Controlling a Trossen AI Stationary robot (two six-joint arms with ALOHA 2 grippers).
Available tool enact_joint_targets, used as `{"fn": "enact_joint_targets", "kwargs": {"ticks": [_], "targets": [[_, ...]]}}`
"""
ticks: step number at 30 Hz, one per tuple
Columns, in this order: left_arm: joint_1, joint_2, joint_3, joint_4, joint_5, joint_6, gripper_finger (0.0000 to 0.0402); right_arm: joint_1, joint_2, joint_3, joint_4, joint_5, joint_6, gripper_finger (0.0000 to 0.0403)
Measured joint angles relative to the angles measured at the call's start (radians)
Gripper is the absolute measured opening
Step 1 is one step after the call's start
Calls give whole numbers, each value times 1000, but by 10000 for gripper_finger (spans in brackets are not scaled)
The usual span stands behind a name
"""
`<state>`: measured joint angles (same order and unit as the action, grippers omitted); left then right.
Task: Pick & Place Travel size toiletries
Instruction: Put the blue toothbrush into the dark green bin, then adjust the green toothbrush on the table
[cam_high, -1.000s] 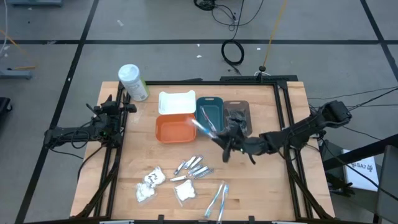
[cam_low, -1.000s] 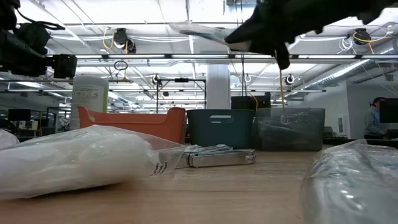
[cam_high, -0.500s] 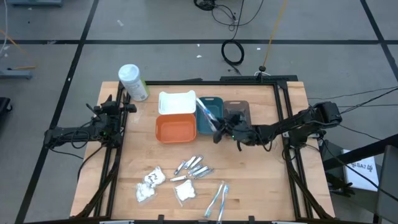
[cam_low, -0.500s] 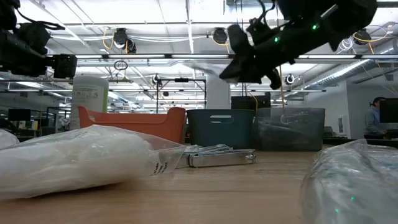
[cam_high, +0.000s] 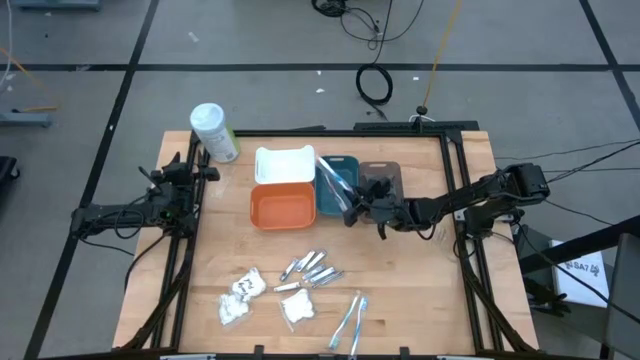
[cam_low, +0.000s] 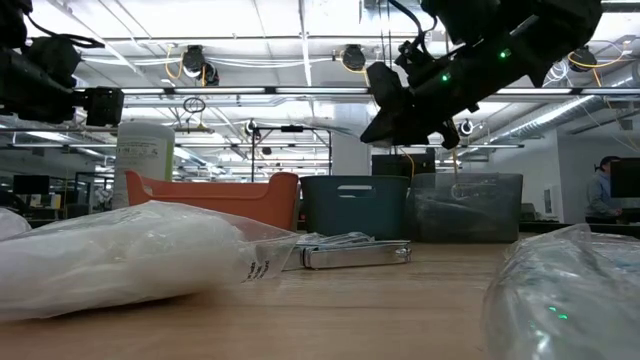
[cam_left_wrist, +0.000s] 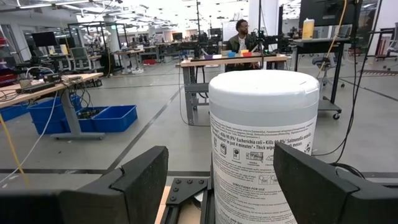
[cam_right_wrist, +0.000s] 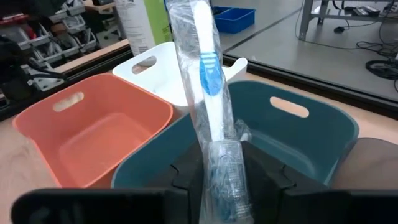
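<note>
Right gripper (cam_right_wrist: 221, 171) clamps 1 wrapped toothbrush (cam_right_wrist: 208, 81), apparently pointing lengthwise over the teal tray (cam_right_wrist: 323, 134) toward the white tray (cam_right_wrist: 155, 68).

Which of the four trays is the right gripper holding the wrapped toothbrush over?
The teal tray, between the orange tray and grey tray. The right gripper holds the wrapped toothbrush above it.

Four trays (cam_high: 284, 165) are counted, one bottle (cam_high: 213, 131), four wrapped toothbrushes (cam_high: 348, 318) (one held aloft), about five tubes (cam_high: 310, 268), and roughly three white packets (cam_high: 240, 288).
</note>
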<state>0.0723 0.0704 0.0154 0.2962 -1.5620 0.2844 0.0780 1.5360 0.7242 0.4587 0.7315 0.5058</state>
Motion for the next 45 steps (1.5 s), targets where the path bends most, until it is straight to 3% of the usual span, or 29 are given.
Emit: {"fn": "enact_joint_targets", "kwargs": {"ticks": [20,24,31,34,37,45], "targets": [[0,0,0,0,0,0,285,0,0,0,0,-38,-42,177],[0,0,0,0,0,0,285,2,-8,-1,23,-186,-64,182],[0,0,0,0,0,0,285,64,-10,-1,162,-776,-103,177],[0,0,0,0,0,0,285,116,-10,-1,185,-936,-100,177],[0,0,0,0,0,0,285,183,-10,-1,208,-998,-99,176],[0,0,0,0,0,0,285,362,-10,-1,218,-971,-144,174]]}}
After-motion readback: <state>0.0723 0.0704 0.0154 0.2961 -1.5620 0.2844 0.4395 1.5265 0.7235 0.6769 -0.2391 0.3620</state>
